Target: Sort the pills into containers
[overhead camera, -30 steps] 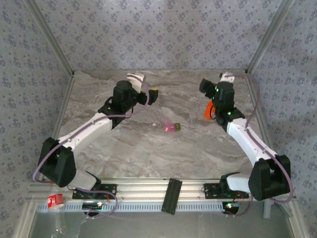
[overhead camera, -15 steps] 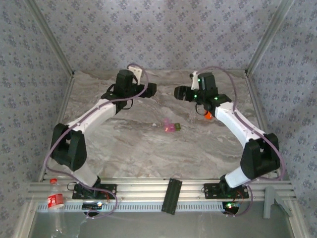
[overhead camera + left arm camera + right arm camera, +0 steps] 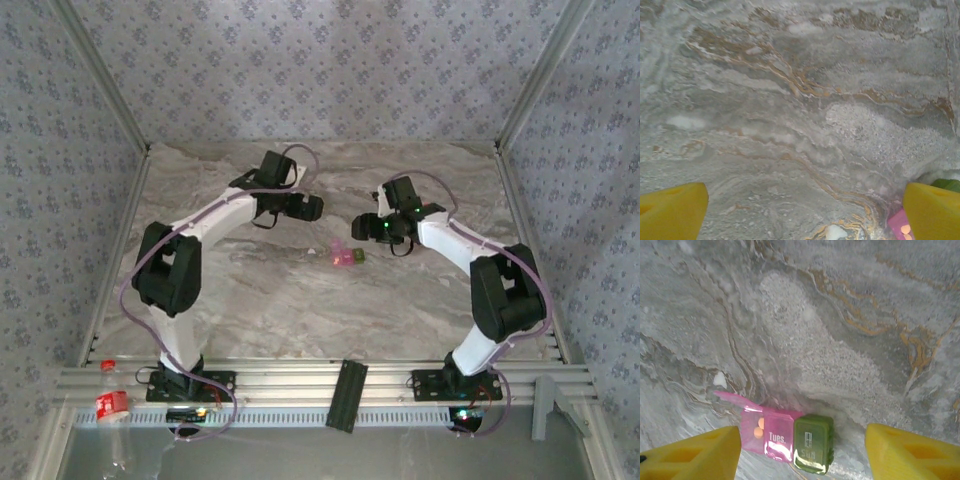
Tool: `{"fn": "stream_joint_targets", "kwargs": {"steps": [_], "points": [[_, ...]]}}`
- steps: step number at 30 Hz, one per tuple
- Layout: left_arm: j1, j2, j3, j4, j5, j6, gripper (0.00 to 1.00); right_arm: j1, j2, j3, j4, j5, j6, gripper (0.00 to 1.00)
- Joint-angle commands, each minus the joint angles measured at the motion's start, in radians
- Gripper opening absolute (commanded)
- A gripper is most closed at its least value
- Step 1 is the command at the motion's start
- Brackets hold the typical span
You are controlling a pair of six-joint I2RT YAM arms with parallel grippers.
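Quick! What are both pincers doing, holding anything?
Left pincer: open, holding nothing.
Right pincer: open, holding nothing, near the pill box.

One joined row of three small boxy containers (image 3: 790, 440) on the marble table (image 3: 250, 300): two translucent pink compartments (image 3: 777, 437), one olive-green compartment (image 3: 812, 442). Two small round orange pills (image 3: 760, 423) in the open pink one. One clear plastic bottle with a red label (image 3: 112, 405) beyond the table's near left corner.

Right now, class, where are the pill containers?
The containers lie mid-table in the top view, between the arms, just nearer the bases than the right end effector.
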Motion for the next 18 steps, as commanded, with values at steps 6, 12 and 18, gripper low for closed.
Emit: {"fn": "stream_joint_targets", "kwargs": {"steps": [6,12,18], "points": [[-0.045,0.048,0.067,-0.066,0.000,0.028,0.99,0.010,0.030,-0.037,-0.043,0.012,-0.040,0.56],[-0.059,0.079,0.096,-0.104,-0.011,0.046,0.98,0.011,0.065,-0.050,-0.032,0.009,-0.050,0.55],[-0.065,0.100,0.109,-0.121,-0.012,0.053,0.96,0.010,0.098,-0.049,-0.026,0.016,-0.057,0.54]]}}
